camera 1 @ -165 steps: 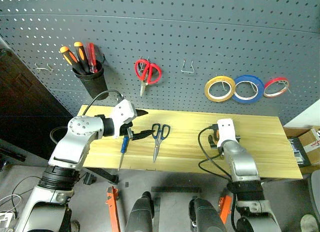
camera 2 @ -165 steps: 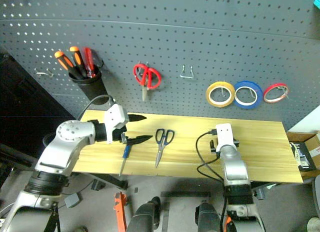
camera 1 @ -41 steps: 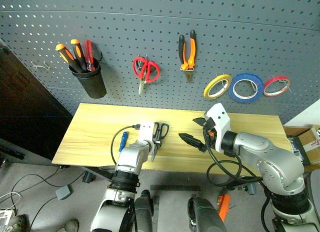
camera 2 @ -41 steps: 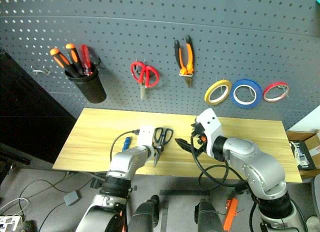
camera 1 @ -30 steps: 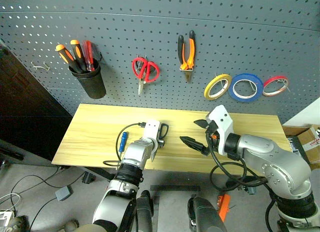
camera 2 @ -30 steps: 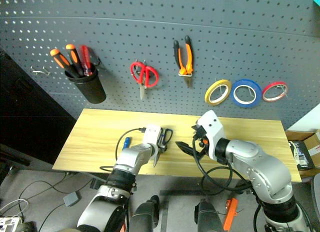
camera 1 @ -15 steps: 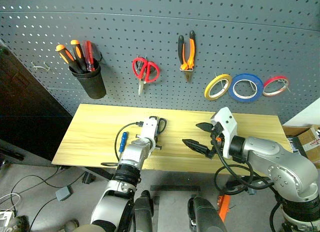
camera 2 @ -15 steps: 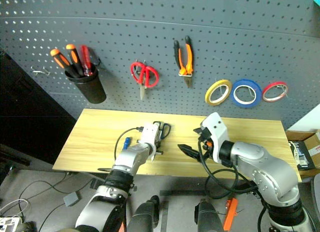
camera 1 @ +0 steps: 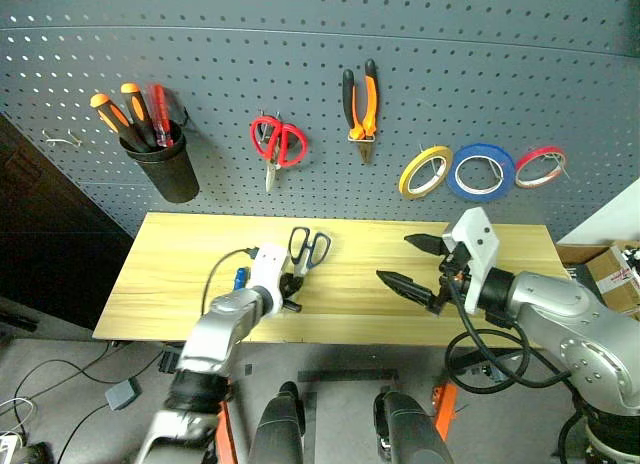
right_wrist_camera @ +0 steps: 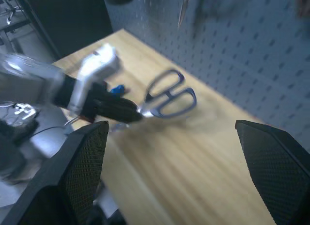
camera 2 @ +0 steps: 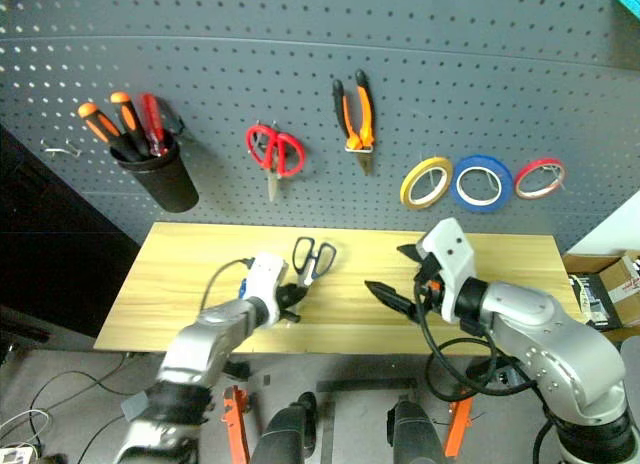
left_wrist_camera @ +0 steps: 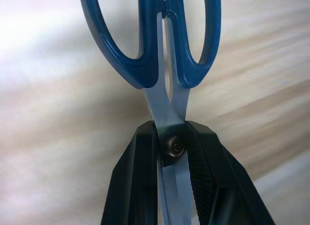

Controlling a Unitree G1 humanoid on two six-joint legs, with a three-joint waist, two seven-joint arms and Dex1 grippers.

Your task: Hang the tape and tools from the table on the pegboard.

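The left gripper (camera 1: 290,289), low in the middle of the frame, pinches the scissors (camera 1: 307,250) at the pivot, just over the table (camera 1: 180,259). They could swing or slip out on the way up to the pegboard (camera 1: 500,74). The right gripper (camera 1: 415,264) is wide open and holds nothing.

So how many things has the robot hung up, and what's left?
Two look done: the yellow tape and the pliers hang on the pegboard. The left pincer is shut on the blue-handled scissors, lifting them off the table. The blue screwdriver still lies there. The right pincer is open, holding nothing.
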